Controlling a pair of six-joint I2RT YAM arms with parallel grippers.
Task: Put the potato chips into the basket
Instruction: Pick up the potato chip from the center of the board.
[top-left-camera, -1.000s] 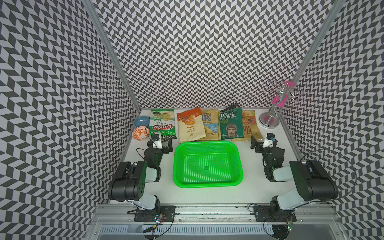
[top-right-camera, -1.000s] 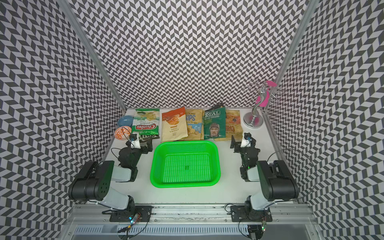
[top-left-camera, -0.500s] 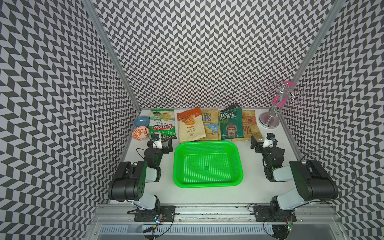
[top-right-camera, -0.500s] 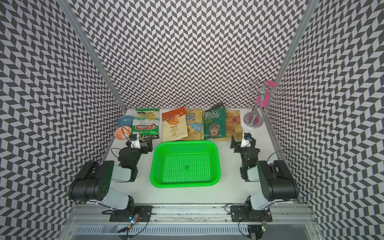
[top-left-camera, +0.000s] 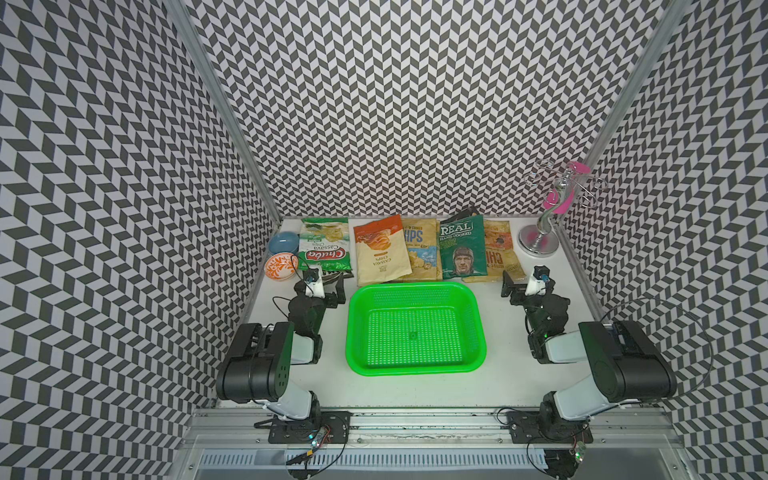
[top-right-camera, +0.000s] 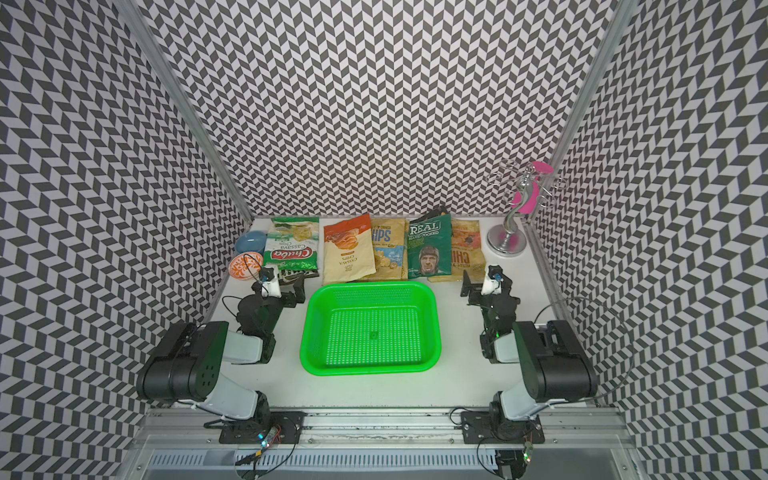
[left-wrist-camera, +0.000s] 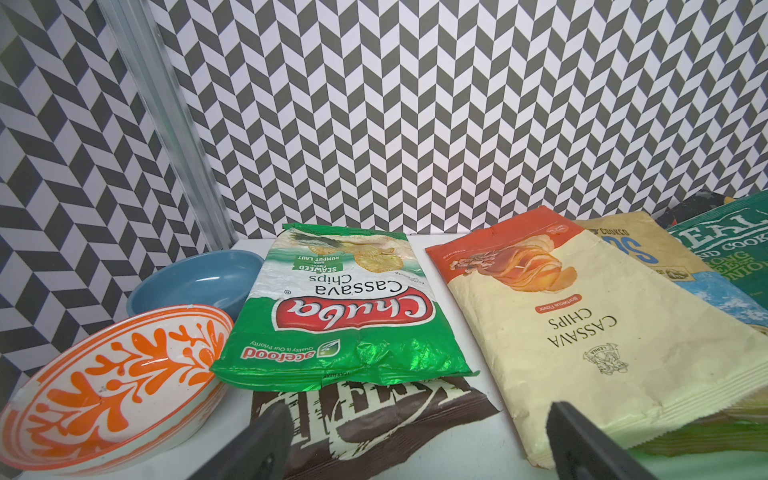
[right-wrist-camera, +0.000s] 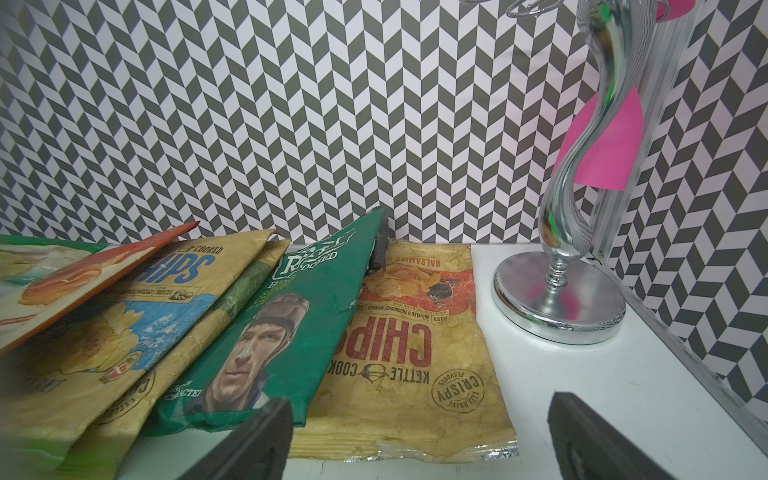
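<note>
Basically nothing has changed over the last second: both arms are parked and no bag has shifted.

- left gripper (left-wrist-camera: 415, 411): at 10 o'clock from the basket (top-left-camera: 415, 369). Jaws are wide apart and empty. It points at the brown Kettle bag (left-wrist-camera: 365, 411), which pokes out from under the Chuba bag (top-left-camera: 325, 245).
- right gripper (right-wrist-camera: 419, 403): at 2 o'clock from the basket. Jaws are also wide apart and empty. It faces the red-and-tan CHIPS bag (top-left-camera: 498, 249).
- Basket: mid-table, nothing in it.
- Chip bags: all in a row on the basket's 12 o'clock side, by the back wall. From 11 to 1 o'clock they run Chuba, cassava bag (top-left-camera: 380, 249), blue-print CHIPS bag (top-left-camera: 422, 249), REAL bag (top-left-camera: 461, 249), then red-and-tan. The middle ones overlap.
- The cassava bag's near edge is at the basket's far rim. I can't tell if it touches.

Meaning: the task hasn't started and zero bags are in. This reads as a start pose, with the first reach pending. My guess is the bag in front of each gripper goes first, since the overlapped ones risk dragging their neighbours.

The blue bowl (top-left-camera: 283, 242) and orange bowl (top-left-camera: 280, 266) at 10 o'clock and the chrome stand (top-left-camera: 538, 245) at 1 o'clock are not task items. Keep clear.
</note>
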